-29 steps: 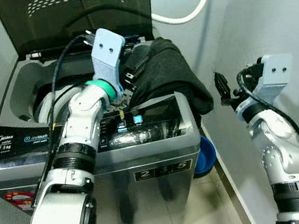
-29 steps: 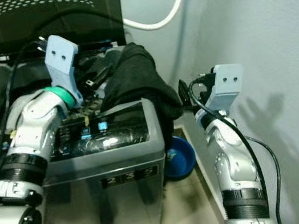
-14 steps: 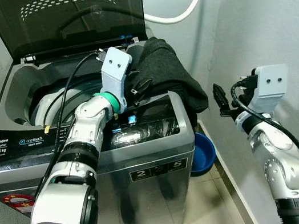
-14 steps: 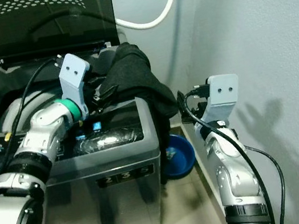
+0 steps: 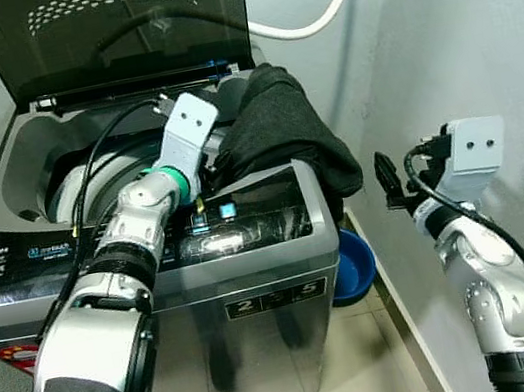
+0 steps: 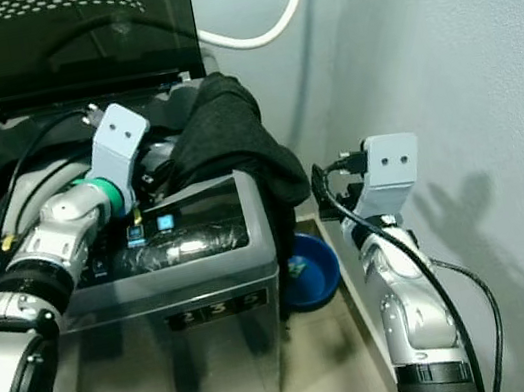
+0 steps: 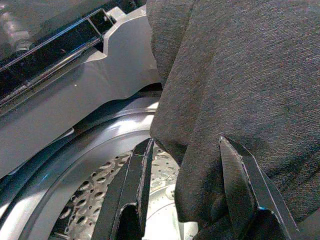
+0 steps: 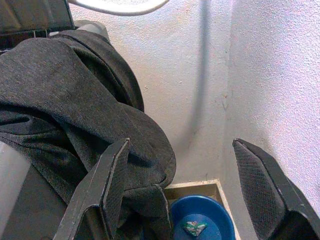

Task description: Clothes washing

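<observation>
Grey top-loading washing machine (image 5: 253, 258) with its dark lid (image 5: 111, 30) raised upright, perforated steel drum (image 7: 100, 210) visible inside. Left gripper (image 7: 185, 200) reaches over the drum opening at the right side of the tub; fingers spread, released, with a fold of the dark grey knit garment (image 5: 282, 137) hanging between them, not pinched. The garment is draped over the machine's right rear corner, part hanging into the drum and part down the outer right side. White hose (image 5: 312, 20) curves on the wall behind. Blue round plastic basin (image 5: 348, 267) sits on the floor just beside the machine's right side, below the garment's hanging edge. Right gripper (image 8: 190, 190) is held in the air right of the machine, near the grey wall, fingers wide apart, holding nothing, pointing toward the garment and basin.
</observation>
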Robot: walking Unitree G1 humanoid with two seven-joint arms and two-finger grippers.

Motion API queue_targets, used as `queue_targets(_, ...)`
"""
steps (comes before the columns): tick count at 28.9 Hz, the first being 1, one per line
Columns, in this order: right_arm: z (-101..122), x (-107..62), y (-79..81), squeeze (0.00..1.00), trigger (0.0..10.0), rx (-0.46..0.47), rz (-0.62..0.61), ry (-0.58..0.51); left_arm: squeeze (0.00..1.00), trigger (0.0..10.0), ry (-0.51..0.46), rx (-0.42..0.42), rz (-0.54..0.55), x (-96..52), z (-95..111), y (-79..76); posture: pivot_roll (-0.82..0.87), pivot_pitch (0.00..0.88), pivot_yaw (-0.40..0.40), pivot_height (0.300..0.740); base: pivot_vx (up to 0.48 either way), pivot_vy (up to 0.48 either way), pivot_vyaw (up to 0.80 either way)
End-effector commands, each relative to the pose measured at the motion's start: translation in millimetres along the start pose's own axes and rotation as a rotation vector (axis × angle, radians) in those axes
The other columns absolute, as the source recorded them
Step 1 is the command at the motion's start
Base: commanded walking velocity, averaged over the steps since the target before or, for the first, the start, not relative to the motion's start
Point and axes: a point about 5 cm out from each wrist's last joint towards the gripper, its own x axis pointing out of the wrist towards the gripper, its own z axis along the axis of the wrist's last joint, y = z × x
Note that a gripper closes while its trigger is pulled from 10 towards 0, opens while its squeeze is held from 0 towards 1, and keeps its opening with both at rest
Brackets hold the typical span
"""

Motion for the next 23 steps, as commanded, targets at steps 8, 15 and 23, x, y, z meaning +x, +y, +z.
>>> queue_targets(8, -2.5, -1.6, 0.5, 0.00, 10.0, 0.008, -0.015, 0.018, 0.00, 0.0, 0.090, 0.027, -0.012, -4.0, -17.7, 0.5, 0.03, 0.115, 0.070, 0.740, 0.000, 0.000, 0.00)
queue_targets(15, -3.8, -1.7, 0.9, 0.00, 10.0, 0.013, -0.022, 0.020, 0.00, 0.0, 0.105, 0.063, -0.012, -6.0, -18.8, 4.6, 0.04, 0.115, 0.074, 0.740, 0.000, 0.000, 0.00)
queue_targets(23, -4.7, -1.9, 1.2, 0.00, 10.0, 0.018, -0.028, 0.021, 0.00, 0.0, 0.124, 0.104, 0.041, -12.2, -20.9, 18.5, 0.05, 0.117, 0.081, 0.740, 0.000, 0.000, 0.00)
